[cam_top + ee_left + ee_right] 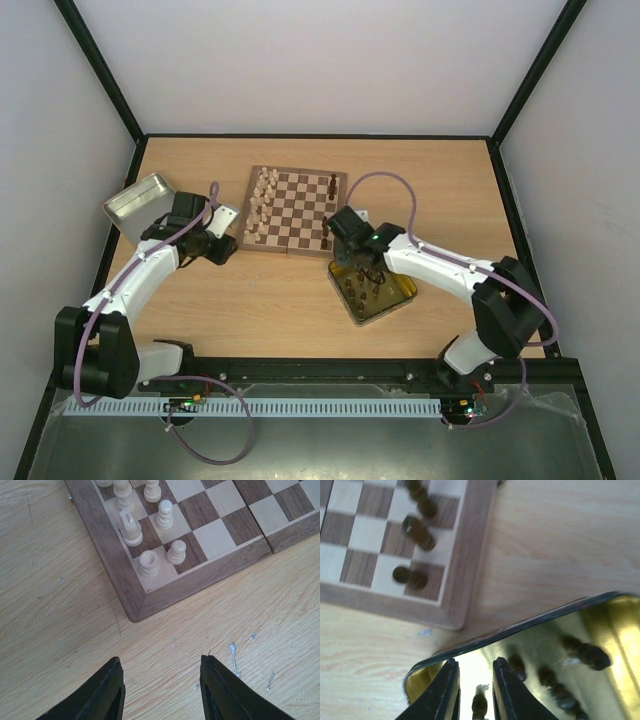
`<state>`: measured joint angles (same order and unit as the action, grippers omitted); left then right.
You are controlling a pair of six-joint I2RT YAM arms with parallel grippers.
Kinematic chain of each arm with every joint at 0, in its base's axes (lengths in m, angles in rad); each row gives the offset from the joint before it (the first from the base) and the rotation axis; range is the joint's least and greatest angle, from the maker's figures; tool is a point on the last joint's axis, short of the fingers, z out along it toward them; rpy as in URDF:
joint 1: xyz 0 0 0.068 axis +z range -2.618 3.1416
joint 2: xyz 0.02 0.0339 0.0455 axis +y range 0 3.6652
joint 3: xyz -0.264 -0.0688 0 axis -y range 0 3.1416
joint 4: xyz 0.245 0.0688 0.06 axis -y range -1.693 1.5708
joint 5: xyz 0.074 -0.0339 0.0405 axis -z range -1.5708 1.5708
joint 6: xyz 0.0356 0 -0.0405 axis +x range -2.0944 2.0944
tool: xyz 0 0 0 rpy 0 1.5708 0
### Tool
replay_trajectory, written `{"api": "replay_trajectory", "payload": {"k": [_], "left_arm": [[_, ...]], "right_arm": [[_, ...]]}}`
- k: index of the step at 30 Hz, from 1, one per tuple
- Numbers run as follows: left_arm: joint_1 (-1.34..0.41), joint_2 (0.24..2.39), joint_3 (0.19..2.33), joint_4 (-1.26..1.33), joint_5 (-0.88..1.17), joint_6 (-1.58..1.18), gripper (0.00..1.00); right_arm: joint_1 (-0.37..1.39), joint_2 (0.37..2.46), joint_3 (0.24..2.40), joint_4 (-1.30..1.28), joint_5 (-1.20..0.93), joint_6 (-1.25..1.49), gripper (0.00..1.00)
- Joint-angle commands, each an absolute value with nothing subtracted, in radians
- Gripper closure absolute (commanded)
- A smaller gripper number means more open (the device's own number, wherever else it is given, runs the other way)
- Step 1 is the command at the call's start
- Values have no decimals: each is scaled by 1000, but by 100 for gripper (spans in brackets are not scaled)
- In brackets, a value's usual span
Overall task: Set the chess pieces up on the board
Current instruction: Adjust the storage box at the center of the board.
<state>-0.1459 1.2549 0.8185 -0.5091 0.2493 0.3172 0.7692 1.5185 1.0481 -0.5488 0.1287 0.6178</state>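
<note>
The board (pixel 295 210) lies mid-table. Cream chess pieces (pixel 262 205) fill its left two columns, and a few dark ones (pixel 327 232) stand along its right edge. My left gripper (pixel 160 659) is open over bare table just off the board's near left corner (pixel 135 612), close to a cream rook (pixel 149 562) and a pawn (pixel 176 551). My right gripper (pixel 475 661) hangs over the yellow-gold tin (pixel 530 622) with its jaws a narrow gap apart. A dark piece (pixel 479 705) lies in the tin below that gap, and I see no fingertip touching it. More dark pieces (pixel 585 652) lie loose in the tin.
A silver tin (pixel 140 200) sits at the table's left edge, behind my left arm. The yellow-gold tin (pixel 385 305) sits just off the board's near right corner. Black frame rails (pixel 310 136) border the table.
</note>
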Motion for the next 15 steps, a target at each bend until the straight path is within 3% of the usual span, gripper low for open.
{"api": "replay_trajectory", "payload": {"k": [1,15], "left_arm": [[-150,1261,807,-504,235,303,56],[-150,1266,808,-502,224,300,56]], "right_arm": [[813,1586,1073,-534,91,630,82],[792,1665,1158,-488,160,630,82]]}}
